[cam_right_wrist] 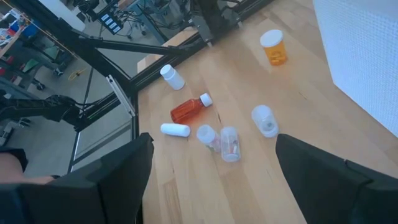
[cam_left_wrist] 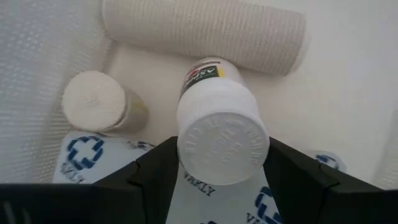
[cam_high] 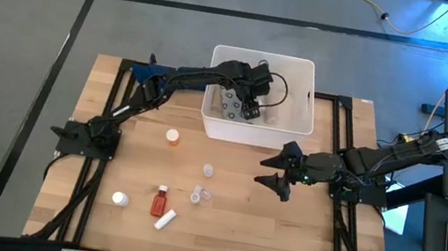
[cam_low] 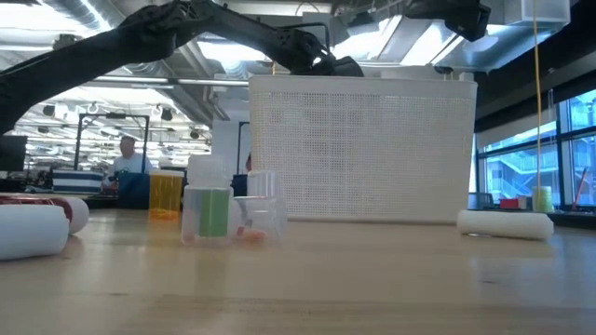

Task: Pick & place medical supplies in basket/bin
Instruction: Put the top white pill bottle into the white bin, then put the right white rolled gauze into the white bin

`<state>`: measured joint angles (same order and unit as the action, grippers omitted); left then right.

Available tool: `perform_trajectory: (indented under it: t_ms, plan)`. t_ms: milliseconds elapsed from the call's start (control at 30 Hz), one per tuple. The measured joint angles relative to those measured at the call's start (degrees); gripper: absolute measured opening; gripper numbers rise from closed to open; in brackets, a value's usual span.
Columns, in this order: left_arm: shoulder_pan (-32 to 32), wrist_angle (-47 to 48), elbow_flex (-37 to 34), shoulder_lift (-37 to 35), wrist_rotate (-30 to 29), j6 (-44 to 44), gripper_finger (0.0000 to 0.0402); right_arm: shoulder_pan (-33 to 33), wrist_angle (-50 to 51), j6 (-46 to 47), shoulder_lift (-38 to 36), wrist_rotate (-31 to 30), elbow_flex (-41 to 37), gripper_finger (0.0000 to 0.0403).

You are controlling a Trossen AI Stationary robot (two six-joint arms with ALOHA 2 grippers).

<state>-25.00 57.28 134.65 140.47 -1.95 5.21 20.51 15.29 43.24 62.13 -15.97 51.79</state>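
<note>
The white bin [cam_high: 303,71] stands at the table's far middle, and my left gripper [cam_high: 252,103] reaches down inside it. In the left wrist view it is shut on a white-capped pill bottle [cam_left_wrist: 217,140]. Below lie a bandage roll [cam_left_wrist: 205,31], a smaller bandage roll [cam_left_wrist: 94,102] and a blue-cross packet [cam_left_wrist: 84,155]. On the table lie an orange pill bottle [cam_high: 172,137], clear cups [cam_high: 202,193], a red bottle [cam_high: 161,198], a white tube [cam_high: 165,218] and a small white bottle [cam_high: 119,199]. My right gripper [cam_high: 275,171] hovers open, right of the cups. My left gripper pinches the white-capped pill bottle between its two fingers, which sit on either side at the cap end [cam_left_wrist: 186,146]. The fingers come from above, pointing down into the bin. The cap faces the wrist and the body [cam_left_wrist: 205,71] points down; whether it rests on the items below, I cannot tell.
The bin's tall perforated wall [cam_low: 363,149] faces the near side. In the right wrist view the loose supplies lie in a cluster around the red bottle [cam_right_wrist: 189,109] and the cups [cam_right_wrist: 227,143]. Bare wood lies right of the cups and toward the near edge.
</note>
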Motion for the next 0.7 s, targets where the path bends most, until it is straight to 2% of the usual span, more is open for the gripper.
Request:
perform_trajectory:
  t_ms: [267,533,700]
  plan:
    - [0.2,0.5,0.0,-1.5,-1.3,-1.4,0.0227,0.0,0.0,0.0,0.0,0.2,0.0,0.0338]
    - [0.1,0.4,0.0,-2.6,-1.1,-1.5,0.0302,0.0,0.5,0.3,0.0,1.7,0.0,0.0338]
    - [0.0,1.2,0.0,-5.8,-1.1,-1.5,0.0317,0.0,0.6,3.2,0.0,3.7,0.0,0.0338]
